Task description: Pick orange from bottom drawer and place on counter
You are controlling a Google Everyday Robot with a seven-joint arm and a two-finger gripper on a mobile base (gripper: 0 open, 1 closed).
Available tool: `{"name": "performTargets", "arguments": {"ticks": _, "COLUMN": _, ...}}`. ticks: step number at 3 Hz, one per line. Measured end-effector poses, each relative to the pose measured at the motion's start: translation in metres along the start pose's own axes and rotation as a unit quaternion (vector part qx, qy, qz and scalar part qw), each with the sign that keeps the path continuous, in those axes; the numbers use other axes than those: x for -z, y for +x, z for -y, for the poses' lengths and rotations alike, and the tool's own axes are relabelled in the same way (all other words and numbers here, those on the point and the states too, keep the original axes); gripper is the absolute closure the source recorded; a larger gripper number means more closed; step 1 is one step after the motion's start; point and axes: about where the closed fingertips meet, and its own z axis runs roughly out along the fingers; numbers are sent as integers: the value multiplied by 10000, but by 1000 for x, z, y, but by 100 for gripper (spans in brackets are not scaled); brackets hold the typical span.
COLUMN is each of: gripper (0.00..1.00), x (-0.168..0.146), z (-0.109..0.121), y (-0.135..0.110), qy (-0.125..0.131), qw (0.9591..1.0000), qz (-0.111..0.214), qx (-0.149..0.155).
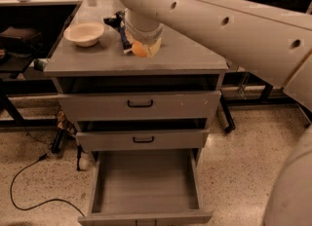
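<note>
The orange (139, 49) is between the fingers of my gripper (142, 49), low over the middle of the counter (190, 57), touching it or just above it. The gripper is shut on the orange, and the wrist hides the fruit's upper part. The large pale arm reaches in from the upper right. The bottom drawer (146, 186) is pulled fully open below, and its grey floor holds nothing.
A cream bowl (84, 32) stands on the counter's left side. A dark blue packet (119, 24) lies just behind and left of the gripper. The two upper drawers (140, 104) are shut. A black cable (29, 181) lies on the floor to the left.
</note>
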Motion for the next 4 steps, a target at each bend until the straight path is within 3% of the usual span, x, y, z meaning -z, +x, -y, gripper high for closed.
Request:
{"name": "performTargets", "arguments": {"ticks": 2, "gripper": 100, "x": -28, "z": -28, "y": 60, "qy": -137, "qw": 9985, "qz": -119, "qx": -518}}
{"name": "performTargets", "arguments": {"ticks": 3, "gripper": 82, "x": -46, "z": -38, "y": 73, "qy": -264, "qw": 9978, "qz": -19, "qx": -616}}
{"name": "performTargets", "arguments": {"ticks": 4, "gripper": 50, "x": -65, "z": -49, "y": 80, "qy": -447, "qw": 9968, "qz": 114, "qx": -660}}
